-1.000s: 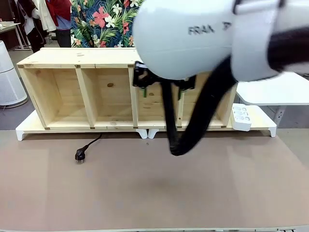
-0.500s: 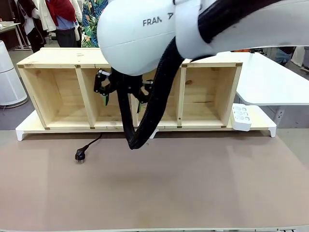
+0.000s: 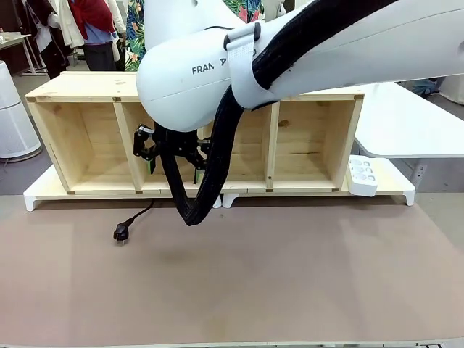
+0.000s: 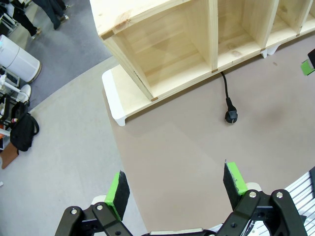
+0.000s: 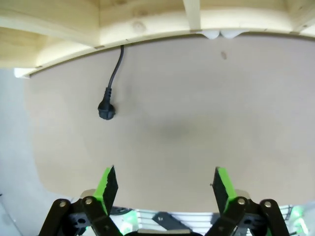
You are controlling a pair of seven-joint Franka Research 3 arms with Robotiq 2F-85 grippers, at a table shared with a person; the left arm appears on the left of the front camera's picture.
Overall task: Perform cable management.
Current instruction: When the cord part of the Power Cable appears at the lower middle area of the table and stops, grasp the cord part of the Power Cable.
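Observation:
The cable is a thin black cord [image 3: 139, 214] that comes out from under the wooden shelf and ends in a small black plug [image 3: 120, 233] lying on the brown table top. The plug [image 5: 106, 109] lies to the upper left in the right wrist view, and the plug [image 4: 231, 116] lies right of centre in the left wrist view. My right gripper [image 3: 172, 161] hangs open in front of the shelf, above and to the right of the plug, with nothing between its fingers. My left gripper [image 4: 176, 184] is open and empty, high over the table's left corner.
A long wooden shelf [image 3: 87, 87] with several open compartments stands along the far side of the table top [image 3: 290, 275]. A white power strip [image 3: 362, 174] sits at its right end. My right arm's thick braided hose [image 3: 206, 181] loops down in front of the shelf.
My right arm has swung leftward across the shelf front. Its gripper has moved from the middle compartments to the left and slightly lower, nearer the plug. The cable has not moved.

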